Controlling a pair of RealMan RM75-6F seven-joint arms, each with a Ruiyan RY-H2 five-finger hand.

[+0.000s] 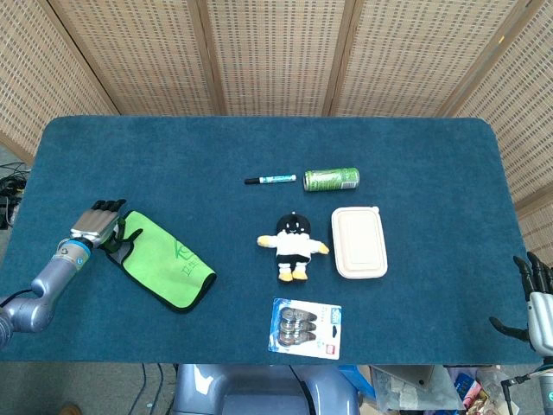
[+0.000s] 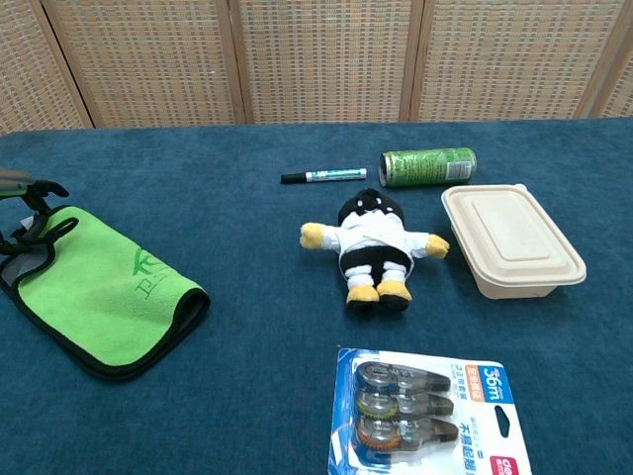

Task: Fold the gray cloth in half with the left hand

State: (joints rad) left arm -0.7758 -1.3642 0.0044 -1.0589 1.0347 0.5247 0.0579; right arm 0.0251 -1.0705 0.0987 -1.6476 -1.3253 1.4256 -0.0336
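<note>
The cloth [image 1: 166, 261] lies folded over at the left of the table, its green side up with a black border; a sliver of gray shows at its left edge [image 2: 12, 269]. My left hand [image 1: 95, 223] sits at the cloth's left end with its fingers apart, some of them resting over the cloth's edge [image 2: 38, 237]. The cloth's left corner is held between them. In the chest view only the fingers of my left hand [image 2: 25, 213] show, at the frame's left edge. My right hand [image 1: 534, 298] hangs off the table's right front corner, fingers spread and empty.
A marker [image 1: 270, 180] and a green can [image 1: 331, 179] lie at mid-table. In front of them are a plush toy [image 1: 294, 246] and a beige lidded box [image 1: 359, 242]. A correction-tape pack [image 1: 305, 327] sits by the front edge.
</note>
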